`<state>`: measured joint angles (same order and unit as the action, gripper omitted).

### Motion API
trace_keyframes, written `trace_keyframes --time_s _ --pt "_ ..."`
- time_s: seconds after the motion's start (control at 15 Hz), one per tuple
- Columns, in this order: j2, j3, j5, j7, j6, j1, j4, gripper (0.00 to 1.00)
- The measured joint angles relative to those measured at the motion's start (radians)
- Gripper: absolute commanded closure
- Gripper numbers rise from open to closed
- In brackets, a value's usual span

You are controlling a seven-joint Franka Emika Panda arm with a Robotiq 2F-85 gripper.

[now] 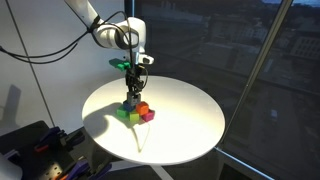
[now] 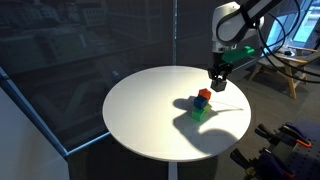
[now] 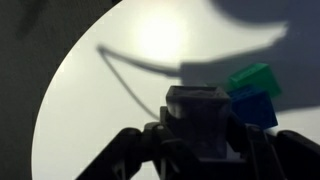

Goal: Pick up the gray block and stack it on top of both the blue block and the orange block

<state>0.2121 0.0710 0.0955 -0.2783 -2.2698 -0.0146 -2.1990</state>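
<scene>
Fingers (image 3: 150, 148) are clamped on the gray block (image 3: 198, 112), 1 on each side, and the block fills the gap between them in the wrist view. From that we judge the pick-up done: the gray block is off the tabletop (image 1: 190, 125) and held close to the cluster of coloured cubes.

The placing is what remains. The gray block has to come over the blue block (image 3: 258, 108) and the orange block (image 2: 204, 94), settle on both, and be let go. None of that shows as done.

The wrist view gives us the grasp itself. It also shows the blue block just beside the gray one, with a green cube (image 3: 253, 78) touching the blue block on its far side. It shows no orange block at all.

In both exterior views the gray block can be made out between the fingers. They also give us the arm hanging over the round tabletop and the whole cluster. In an exterior view the orange block appears above the blue one, though we cannot tell whether it sits on it or behind it. A pink cube (image 1: 148, 113) at the cluster's edge shows in an exterior view and is absent from the wrist view.
</scene>
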Motion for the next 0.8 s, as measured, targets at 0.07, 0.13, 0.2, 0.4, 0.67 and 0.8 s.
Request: trace_keyframes --time_s 0.07,0.13,0.2,0.4,0.67,0.8 --pt "0.011 -0.001 0.0 -0.004 0.004 -0.002 0.013 0.71" --pt "0.022 -0.002 0.0 -0.009 0.009 -0.006 0.028 0.71" --pt "0.033 -0.002 0.0 -0.014 0.013 -0.01 0.041 0.71" --pt "0.065 -0.002 0.0 -0.031 0.025 -0.023 0.079 0.71" --pt "0.106 -0.003 0.0 -0.057 0.027 -0.046 0.113 0.71" --pt "0.125 -0.003 0.0 -0.068 0.028 -0.055 0.129 0.71"
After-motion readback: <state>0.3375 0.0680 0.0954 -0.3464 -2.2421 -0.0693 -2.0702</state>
